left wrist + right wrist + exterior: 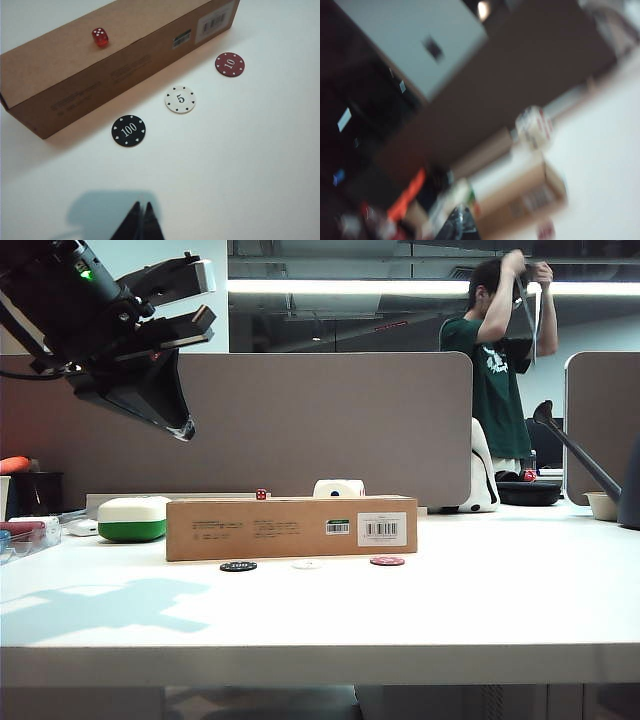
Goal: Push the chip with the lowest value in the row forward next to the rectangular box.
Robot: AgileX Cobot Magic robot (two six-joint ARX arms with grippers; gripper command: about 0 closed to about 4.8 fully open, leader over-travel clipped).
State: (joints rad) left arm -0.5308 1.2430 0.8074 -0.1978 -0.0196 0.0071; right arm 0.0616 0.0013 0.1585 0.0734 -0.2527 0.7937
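The white chip (180, 99), marked 5, lies on the table in a row between a black 100 chip (128, 130) and a red 10 chip (229, 64). A narrow strip of table separates it from the long brown rectangular box (100, 65). From the front, the chip (306, 564) sits just before the box (290, 528). My left gripper (183, 430) hangs high over the table's left side, well short of the chips; its black tips (141, 205) are shut and hold nothing. My right gripper (462, 217) shows only in its blurred wrist view, shut, away from the box (520, 200).
A red die (100, 37) rests on top of the box. A white-and-green case (132, 519) stands left of the box, with clutter at the table's left edge (25, 530). A white object (338, 488) sits behind the box. A person (500, 360) stands beyond the partition.
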